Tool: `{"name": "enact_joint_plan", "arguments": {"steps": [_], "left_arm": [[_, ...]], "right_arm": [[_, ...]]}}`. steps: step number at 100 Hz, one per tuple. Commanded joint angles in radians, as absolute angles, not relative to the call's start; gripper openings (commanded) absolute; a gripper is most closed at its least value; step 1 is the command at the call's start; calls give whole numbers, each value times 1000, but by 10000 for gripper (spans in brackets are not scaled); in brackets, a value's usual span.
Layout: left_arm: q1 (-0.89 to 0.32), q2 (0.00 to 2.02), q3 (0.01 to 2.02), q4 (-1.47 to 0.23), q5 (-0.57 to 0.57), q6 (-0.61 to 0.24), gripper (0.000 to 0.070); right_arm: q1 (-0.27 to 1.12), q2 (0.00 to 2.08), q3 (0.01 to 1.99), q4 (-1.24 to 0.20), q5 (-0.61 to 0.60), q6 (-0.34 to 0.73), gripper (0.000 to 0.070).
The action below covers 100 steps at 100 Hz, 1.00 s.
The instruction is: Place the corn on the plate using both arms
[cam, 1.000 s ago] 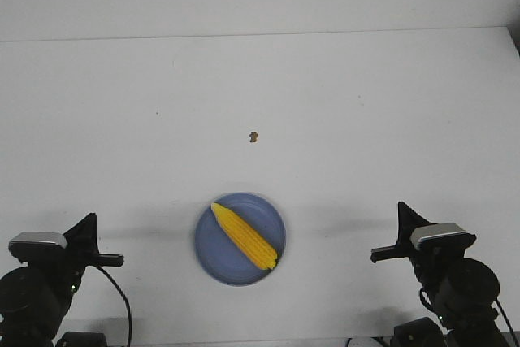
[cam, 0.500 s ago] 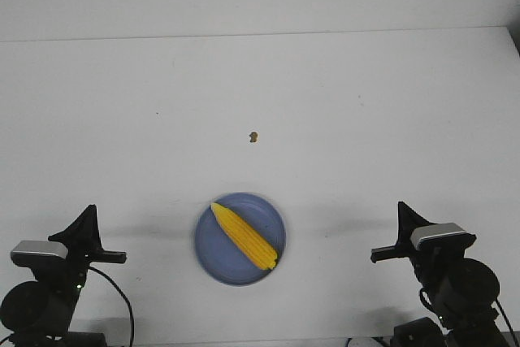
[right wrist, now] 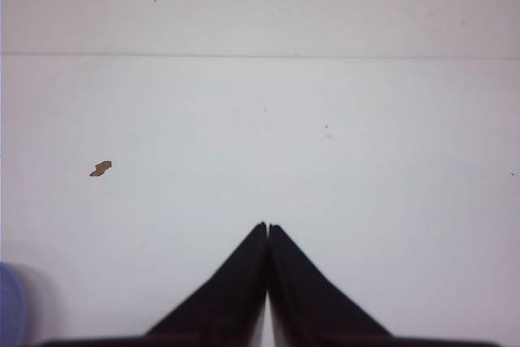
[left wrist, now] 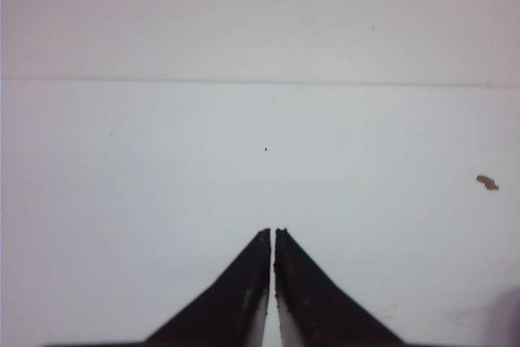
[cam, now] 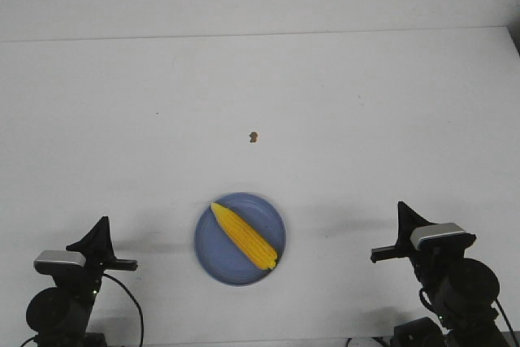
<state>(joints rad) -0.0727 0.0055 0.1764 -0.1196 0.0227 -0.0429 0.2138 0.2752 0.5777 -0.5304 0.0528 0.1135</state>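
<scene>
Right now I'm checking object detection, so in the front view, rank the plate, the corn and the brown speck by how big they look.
1. The plate, the widest thing there.
2. The corn, lying across it and a little shorter than the plate is wide.
3. The brown speck, tiny, though it lies farther from the camera.

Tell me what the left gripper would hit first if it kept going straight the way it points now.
Probably nothing: ahead of the shut left gripper lies only bare white table. The brown speck sits well off to one side; depth is hard to judge.
</scene>
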Motion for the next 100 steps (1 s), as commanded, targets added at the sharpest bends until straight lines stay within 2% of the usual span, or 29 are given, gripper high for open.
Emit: {"name": "enact_joint_plan", "arguments": {"steps": [1,12,47,100], "left_arm": [[-71,3,176,-94,18,-38,13],[-64,3,154,-36,17,-15,13],[-43,3,47,116,17,-16,13],[-37,3,14,165,18,-12,13]], "right_arm": [[215,275,589,-516,53,128,1],[215,275,589,-516,53,128,1],[215,275,589,-516,53,128,1],[215,275,589,-516,53,128,1]]}}
